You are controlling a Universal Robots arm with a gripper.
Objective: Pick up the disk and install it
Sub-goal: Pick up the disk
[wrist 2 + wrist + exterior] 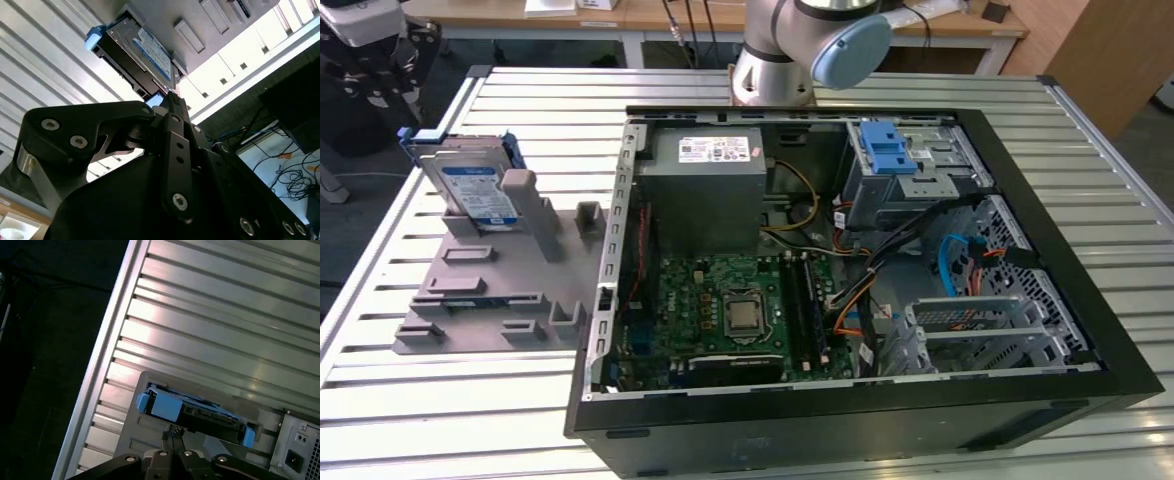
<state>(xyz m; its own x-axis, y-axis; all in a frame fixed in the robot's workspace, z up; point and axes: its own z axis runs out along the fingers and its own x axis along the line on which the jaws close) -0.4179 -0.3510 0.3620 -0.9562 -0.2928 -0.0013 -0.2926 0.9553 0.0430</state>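
The gripper (173,436) has its jaws closed tip against tip, with nothing clamped between them. Directly behind the jaws, in the second wrist view, black linkage bars (172,160) studded with bright screw heads spread outward into the gripper's broad dark body (125,210). Well back from the jaws, in the exterior view, the arm's grey upright segment (771,75) carries a joint with a round blue cap (851,48).
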